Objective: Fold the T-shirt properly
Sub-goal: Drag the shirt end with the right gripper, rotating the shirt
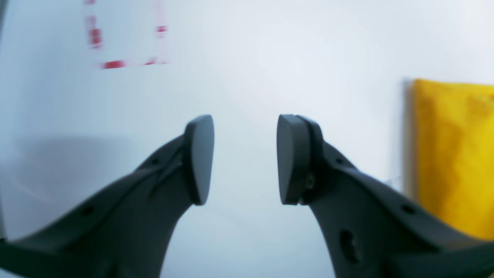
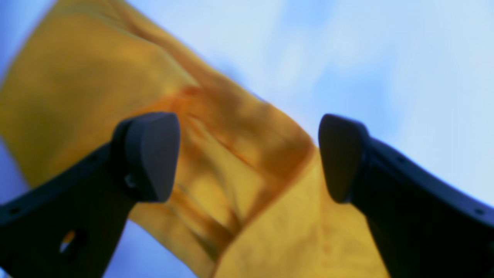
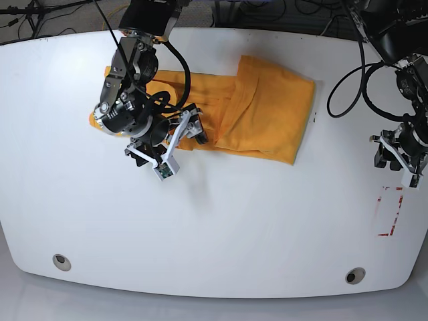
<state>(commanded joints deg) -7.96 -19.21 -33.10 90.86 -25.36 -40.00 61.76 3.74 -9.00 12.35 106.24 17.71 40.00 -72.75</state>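
The T-shirt (image 3: 267,110) lay on the far half of the white table (image 3: 221,234), a mustard-yellow heap, partly folded: its right part had been doubled over into a broad flap with a straight right edge, and the rest stretched left under my right arm. No print or label showed from above.

My right gripper (image 3: 175,144) hung over the near left edge of the cloth, jaws wide apart and holding nothing. Through my right wrist camera I saw both dark pads, the one (image 2: 152,154) on the left of that view over yellow fabric, the other (image 2: 339,156) over the pale tabletop at the cloth's margin. Between them ran a darker orange ridge of creased fabric (image 2: 247,131), and a fold corner sat just below it. The view was blurred, so I could not tell whether either pad touched the cloth.

My left gripper (image 3: 400,155) was well apart from the shirt, out by the table's right edge. It was open too, nothing between the pads (image 1: 200,158), bare white table beneath. In its wrist view a strip of the yellow shirt (image 1: 455,154) stood at the right border. Red dashed marks (image 3: 389,214) sat on the table near that gripper, just nearer than it in the overhead view. Two round metal fittings (image 3: 61,261) showed along the table's near edge.
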